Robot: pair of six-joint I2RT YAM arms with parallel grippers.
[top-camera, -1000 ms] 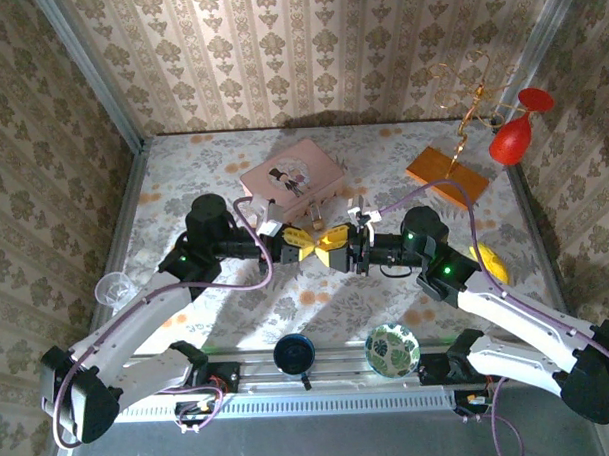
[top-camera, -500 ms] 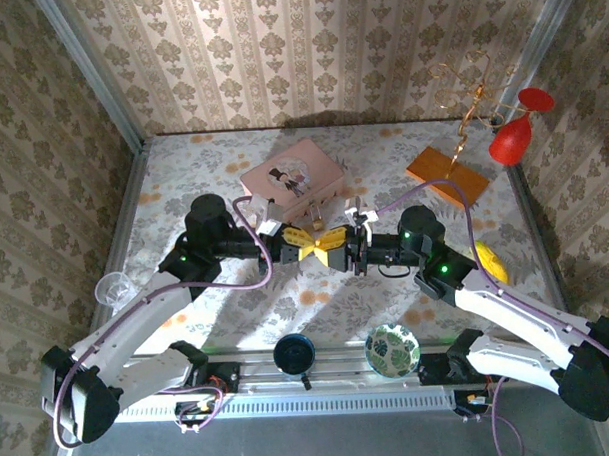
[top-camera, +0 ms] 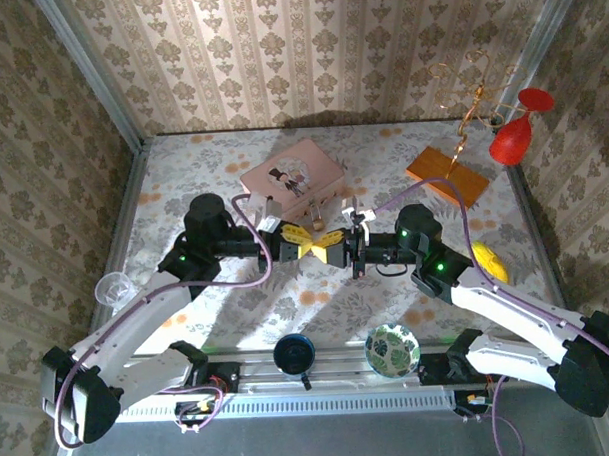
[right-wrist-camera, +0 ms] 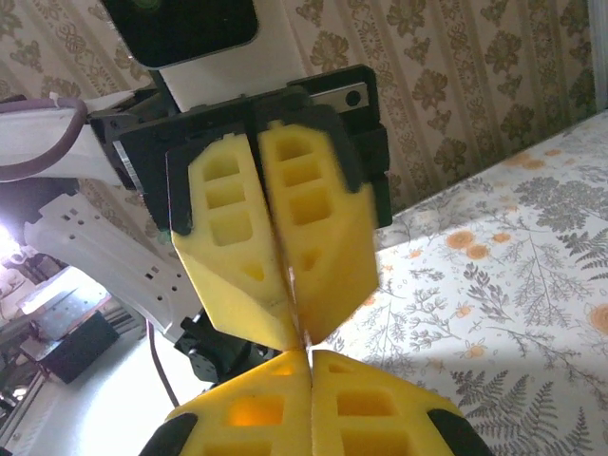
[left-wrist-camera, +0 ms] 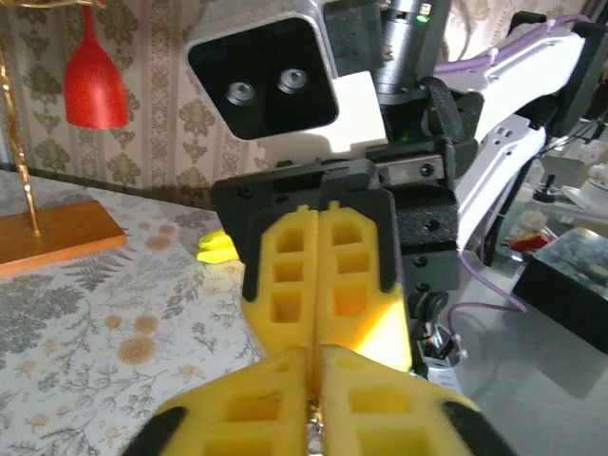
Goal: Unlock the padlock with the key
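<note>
Matt yellow foam-like fingers (left-wrist-camera: 290, 275), glossy red goblet (left-wrist-camera: 93, 81), smooth wood base (left-wrist-camera: 52, 237), floral cloth tbl (left-wrist-camera: 76, 328)

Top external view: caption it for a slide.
The left claw and right claw face tip to tip over the floral table, beside the pink box.

Thin metal sliver (left-wrist-camera: 312, 427) between pressed-together pads of left gripper (left-wrist-camera: 312, 359); padlock or key, cannot tell.

The left arm (top-camera: 138, 322) and right arm (top-camera: 507, 306) bend inward, wrists level and facing each other. The left gripper (top-camera: 298, 240) and right gripper (top-camera: 334, 243) meet tip to tip. The right fingers (left-wrist-camera: 347, 275) are pressed together. The left fingers (right-wrist-camera: 228, 223) also lie closed, with only a hairline seam between them.
</note>
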